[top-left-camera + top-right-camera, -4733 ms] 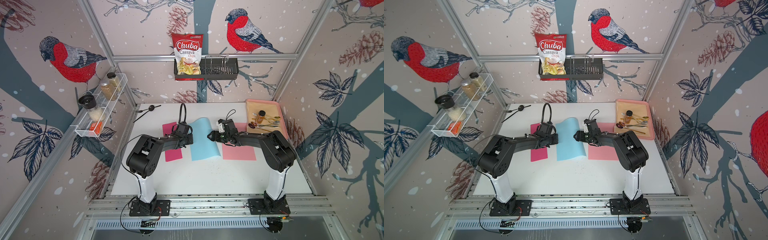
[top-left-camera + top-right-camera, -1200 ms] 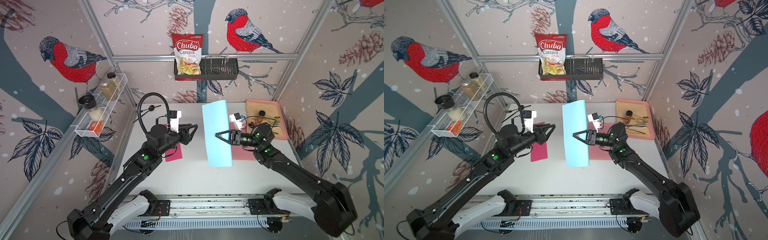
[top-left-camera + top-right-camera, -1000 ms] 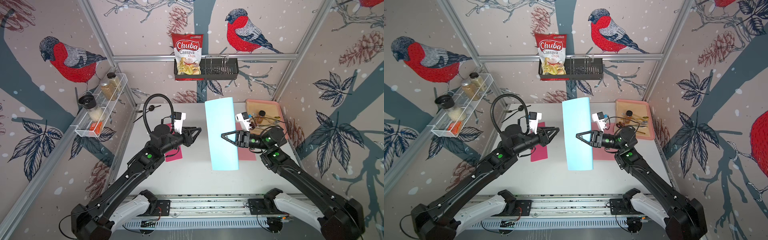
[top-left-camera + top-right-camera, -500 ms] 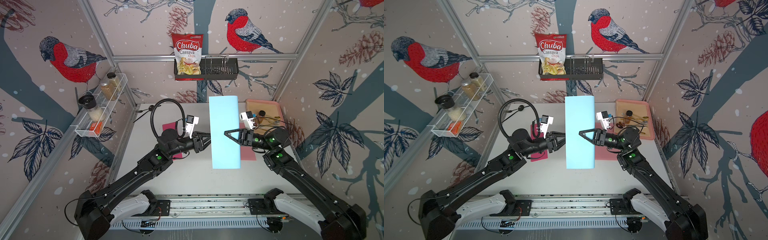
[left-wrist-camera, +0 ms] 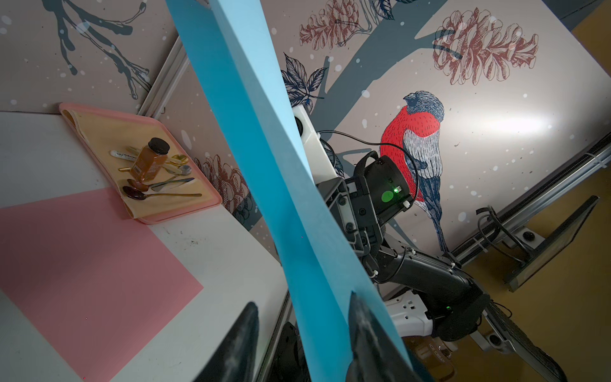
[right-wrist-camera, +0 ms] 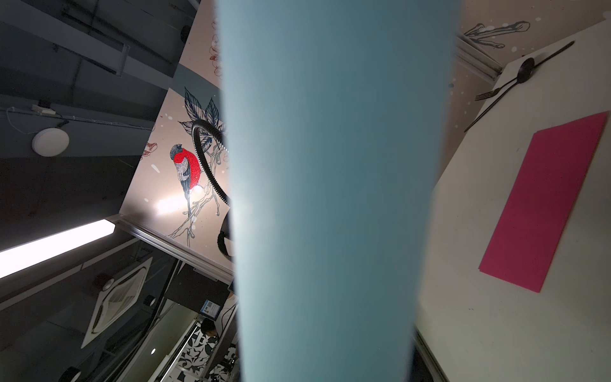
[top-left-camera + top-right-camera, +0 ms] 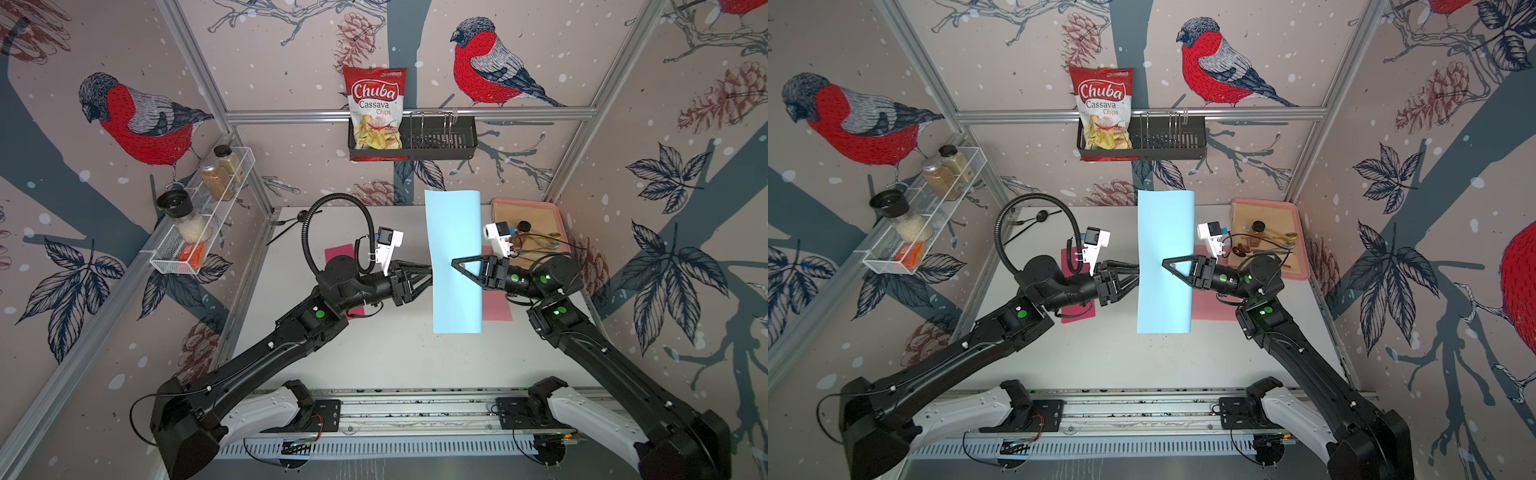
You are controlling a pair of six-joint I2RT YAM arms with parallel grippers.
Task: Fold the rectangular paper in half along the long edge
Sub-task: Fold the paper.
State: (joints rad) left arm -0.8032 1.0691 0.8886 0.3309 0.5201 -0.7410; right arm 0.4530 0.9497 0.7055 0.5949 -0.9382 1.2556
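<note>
Already the blue paper [image 7: 453, 224] [image 7: 1165, 224] looks doubled lengthwise. In both top views it shows as a long narrow strip. In the left wrist view, two faces of the blue paper [image 5: 281, 185] meet along one long line and spread apart from there, so the fold reads as loose rather than pressed.

The paper hangs in the air above the tabletop [image 7: 395, 353], just beside the peach tray [image 7: 536, 216], on the side of the tray facing the left arm. The right pincer [image 7: 457, 264] reaches across from the tray's side. It is clenched on the paper about halfway along its length and carries it alone.

The left pincer [image 7: 430, 274] stands at the long edge away from the tray. In the left wrist view its fingers [image 5: 362, 327] are parted, one clear of the sheet and the other right against it, so it grips nothing.

A pale pink sheet [image 7: 496, 307] lies flat next to the tray, partly under the hanging paper. A magenta sheet [image 7: 338, 253] lies farther from the tray, beyond the left pincer.

Judging from this, the bend is made but the crease is not. What is left is probably to bring the long edges together, take hold with the left pincer or lay the paper down, and press the fold sharp. Whether the edges line up cannot be told.
</note>
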